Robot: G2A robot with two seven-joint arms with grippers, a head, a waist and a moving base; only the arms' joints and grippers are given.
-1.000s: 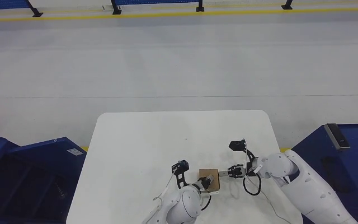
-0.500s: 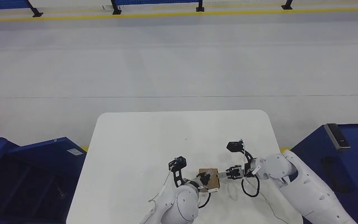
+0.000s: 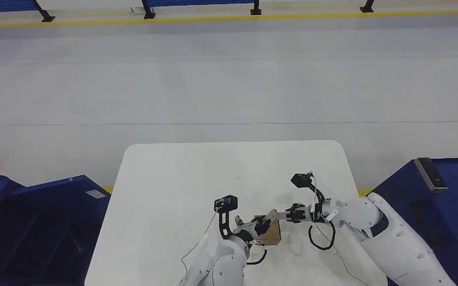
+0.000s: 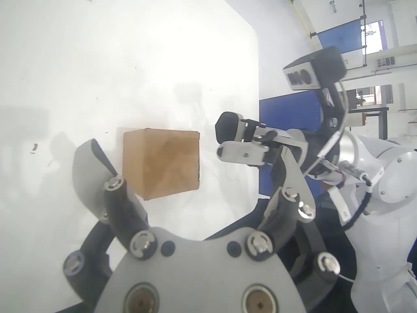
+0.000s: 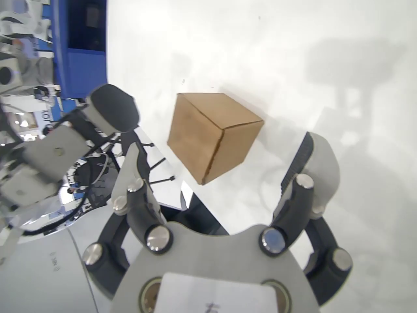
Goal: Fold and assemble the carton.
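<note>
One carton [image 3: 272, 230], lower centre of top-view frame, on table [image 3: 179, 186]; visible faces closed into a cube, assembly seemingly near complete. Left gripper [image 4: 187, 167] and right gripper [image 5: 223, 154] spread wide, flanking, holding nothing.

Carton [image 5: 211, 135] is plain brown cardboard with a dark seam line; table [image 3: 215, 179] is white with tiny dark specks; bin [image 3: 43, 187] alongside looks deep blue, perhaps.

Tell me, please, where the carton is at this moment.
In the top view, the carton sits on the white table near its robot-side edge, right of centre, between the left claw and the right claw.
</note>
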